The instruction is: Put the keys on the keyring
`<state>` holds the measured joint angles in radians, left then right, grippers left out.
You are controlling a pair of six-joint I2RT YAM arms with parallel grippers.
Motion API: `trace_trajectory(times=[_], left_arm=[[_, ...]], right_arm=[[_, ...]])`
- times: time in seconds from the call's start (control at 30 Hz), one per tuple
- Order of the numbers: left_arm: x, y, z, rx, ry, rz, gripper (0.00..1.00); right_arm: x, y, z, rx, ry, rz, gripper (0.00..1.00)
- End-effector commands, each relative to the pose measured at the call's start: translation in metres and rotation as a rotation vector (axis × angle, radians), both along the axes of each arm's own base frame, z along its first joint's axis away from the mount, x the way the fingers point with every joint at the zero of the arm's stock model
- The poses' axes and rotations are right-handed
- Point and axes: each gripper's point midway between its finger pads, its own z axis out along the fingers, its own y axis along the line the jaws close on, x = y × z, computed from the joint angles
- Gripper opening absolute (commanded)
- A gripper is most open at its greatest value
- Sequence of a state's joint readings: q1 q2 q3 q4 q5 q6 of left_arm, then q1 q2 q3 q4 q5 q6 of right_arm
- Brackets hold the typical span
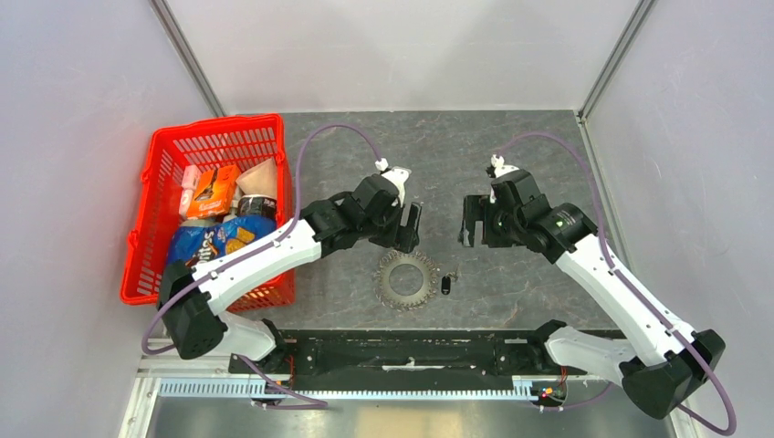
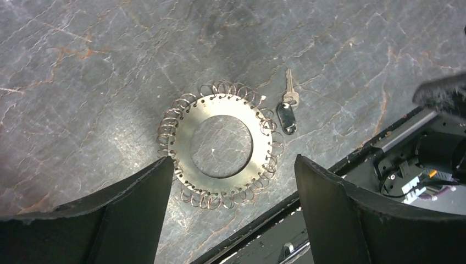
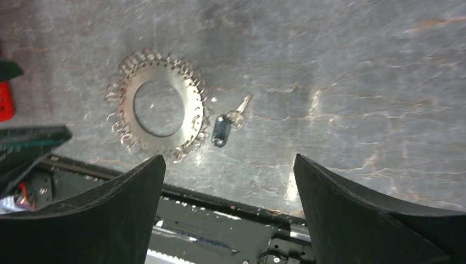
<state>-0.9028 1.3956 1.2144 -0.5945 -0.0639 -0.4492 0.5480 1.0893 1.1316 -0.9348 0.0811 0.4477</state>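
Observation:
The keyring (image 1: pixel 405 279) is a flat metal ring with small wire loops fanned round its rim. It lies flat on the grey table near the front edge. Just right of it, apart from it, lies the key (image 1: pixel 446 283), all metal, with a black oblong tag attached. My left gripper (image 1: pixel 408 228) hovers open just behind the ring, which shows between its fingers as the keyring (image 2: pixel 184 129), with the key (image 2: pixel 287 116) beside it. My right gripper (image 1: pixel 472 222) hangs open behind the key, empty; its view shows the keyring (image 3: pixel 189 118) and the key (image 3: pixel 221 130).
A red basket (image 1: pixel 164 155) full of packets stands at the left of the table, beside the left arm. A black rail (image 1: pixel 411 351) runs along the table's front edge, close to the ring. Grey walls close in both sides.

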Motion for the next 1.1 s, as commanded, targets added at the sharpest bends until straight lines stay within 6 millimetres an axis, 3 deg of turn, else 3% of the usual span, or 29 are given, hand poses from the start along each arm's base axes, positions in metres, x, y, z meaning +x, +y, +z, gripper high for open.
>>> trace_trajectory(times=[0.0, 0.27, 0.53, 1.07], left_arm=[[0.007, 0.016, -0.003, 0.021, -0.001, 0.150, 0.85], [-0.007, 0.047, -0.036, 0.077, 0.050, 0.261, 0.67], [-0.014, 0.069, -0.058, 0.081, 0.093, 0.415, 0.45], [0.001, 0.048, -0.091, 0.107, 0.186, 0.544, 0.33]], right_arm=[[-0.019, 0.027, 0.006, 0.162, 0.029, 0.102, 0.93], [-0.039, 0.047, -0.014, 0.251, 0.122, 0.181, 0.87], [-0.040, 0.053, -0.017, 0.238, 0.117, 0.218, 0.85], [-0.043, 0.065, -0.031, 0.183, 0.128, 0.264, 0.83]])
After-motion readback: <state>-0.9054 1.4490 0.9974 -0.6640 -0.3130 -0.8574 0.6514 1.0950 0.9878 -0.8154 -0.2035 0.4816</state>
